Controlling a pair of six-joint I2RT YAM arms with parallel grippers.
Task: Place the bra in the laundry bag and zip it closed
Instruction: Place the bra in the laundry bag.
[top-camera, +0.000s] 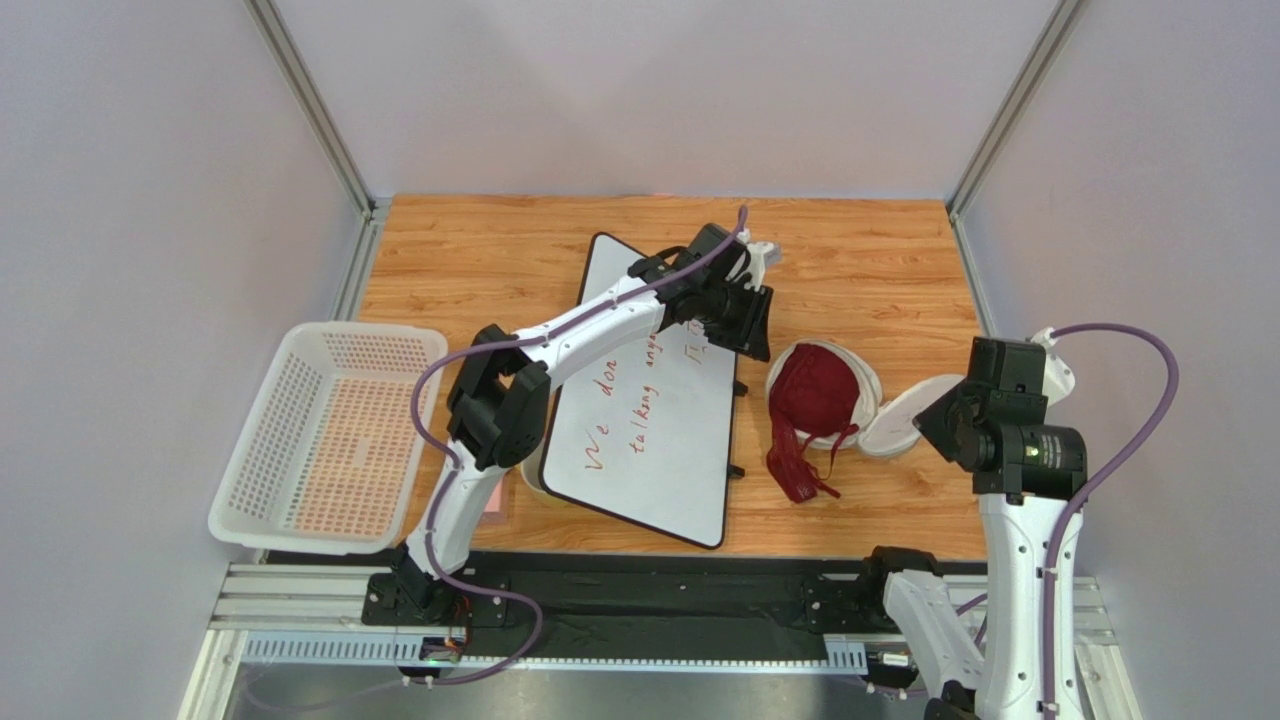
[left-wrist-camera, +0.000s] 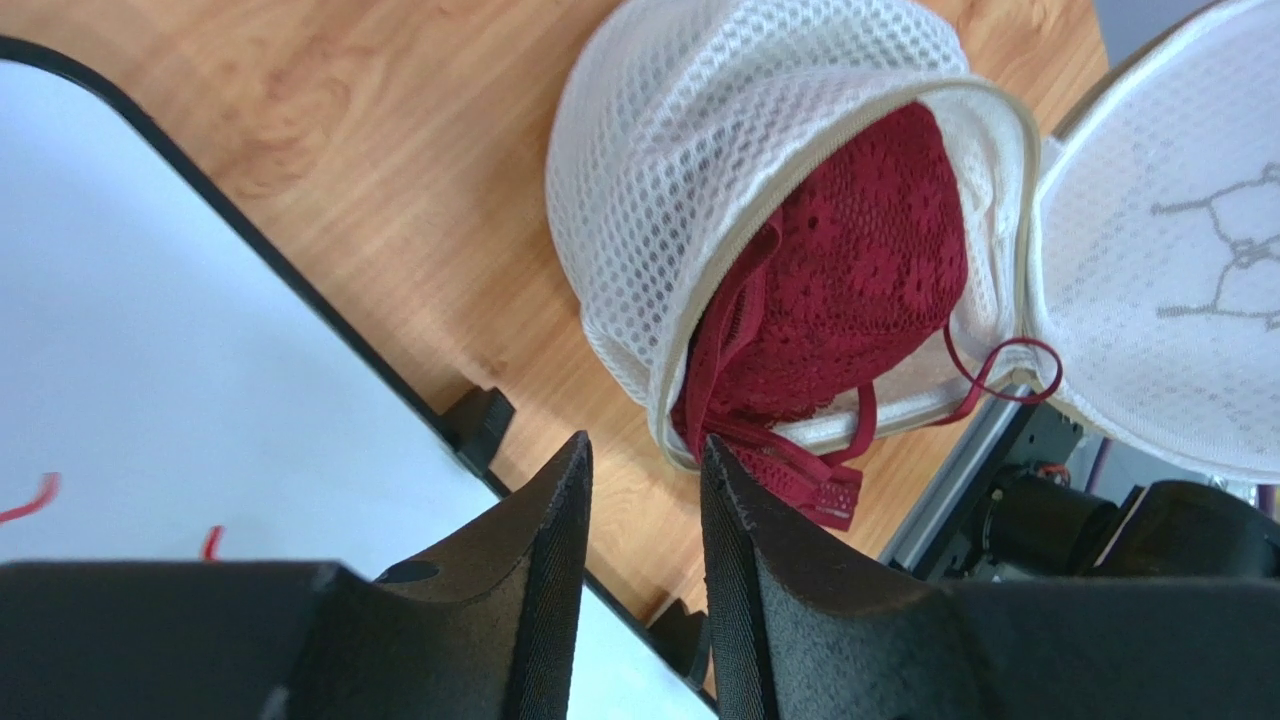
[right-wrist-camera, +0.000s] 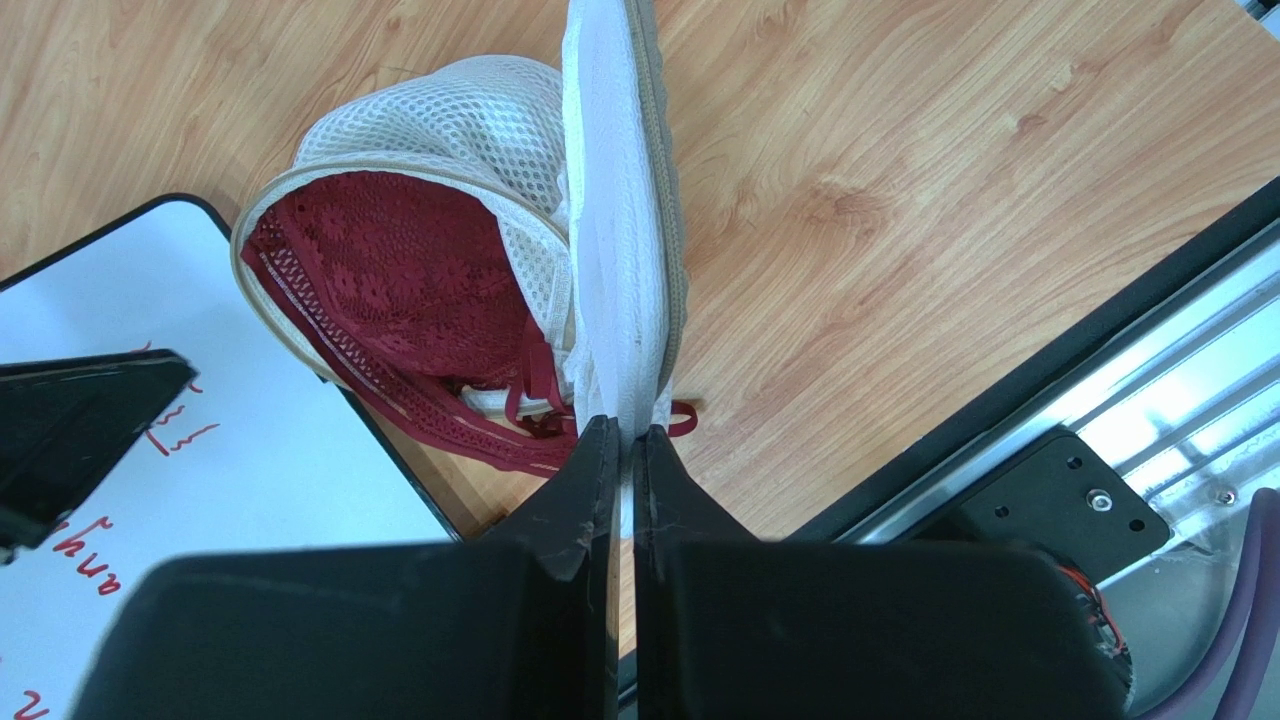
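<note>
The white mesh laundry bag (top-camera: 857, 375) lies on its side on the wooden table, mouth open. The dark red bra (top-camera: 813, 393) fills the mouth, and its straps (top-camera: 793, 468) spill out onto the wood. My right gripper (top-camera: 932, 417) is shut on the edge of the bag's round lid (top-camera: 899, 420), holding it swung away from the opening. The right wrist view shows the lid (right-wrist-camera: 616, 225) edge-on between the fingers, beside the bra (right-wrist-camera: 406, 285). My left gripper (top-camera: 756, 323) hovers over the whiteboard's far right corner, left of the bag. It (left-wrist-camera: 643, 458) is open with nothing in it, a little short of the bag (left-wrist-camera: 676, 135), the bra (left-wrist-camera: 864, 270) and its hanging strap (left-wrist-camera: 812, 483).
A whiteboard (top-camera: 661, 398) with red writing lies on short black feet just left of the bag. A white perforated basket (top-camera: 323, 435) stands at the left edge. Grey walls close in the table on three sides, and a metal rail (top-camera: 646, 608) runs along the near edge.
</note>
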